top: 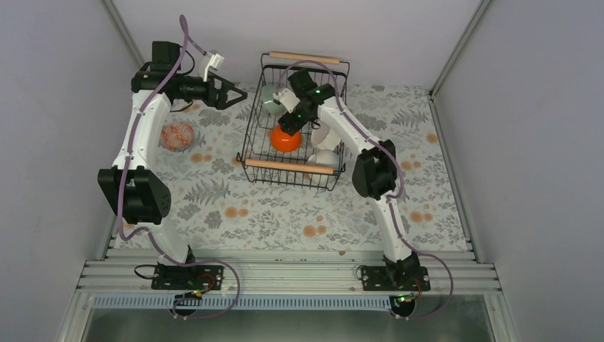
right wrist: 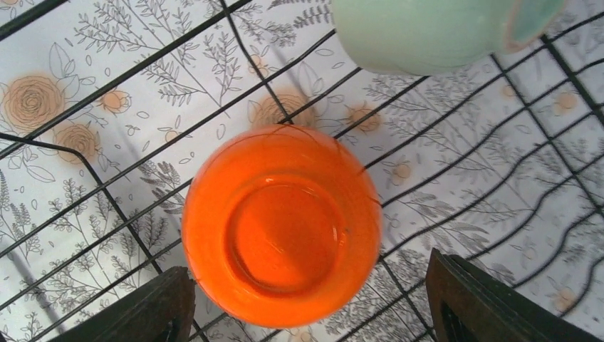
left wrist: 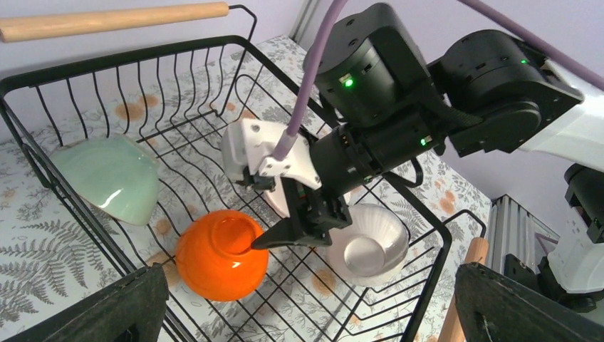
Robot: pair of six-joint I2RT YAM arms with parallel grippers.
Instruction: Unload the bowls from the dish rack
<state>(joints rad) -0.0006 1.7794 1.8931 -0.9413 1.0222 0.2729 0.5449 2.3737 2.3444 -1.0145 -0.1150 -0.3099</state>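
Top external: table (top: 285,206) has a fern-and-blossom print top, with pale grey walls (top: 57,71) on three sides and ribbed metal rails (top: 285,274) along its near edge. The rack (top: 249,128) stands at the middle of the far edge. I see a patterned bowl (top: 177,135) on the table by its left edge.

The right arm (top: 356,135) hides part of the white bowls (top: 324,153) on the rack's right side, so I can't count them. The mint bowl (top: 271,100) is cut off in the right wrist view.

The rack is black wire with wooden bar handles (top: 288,165). The orange bowl (top: 285,139) is glossy and lies upside down on the rack floor, foot ring up. My right gripper (right wrist: 306,278) hangs over it, jaws wide on either side, gripping nothing. My left gripper (top: 238,100) is also wide, above the table off the rack's far left corner.
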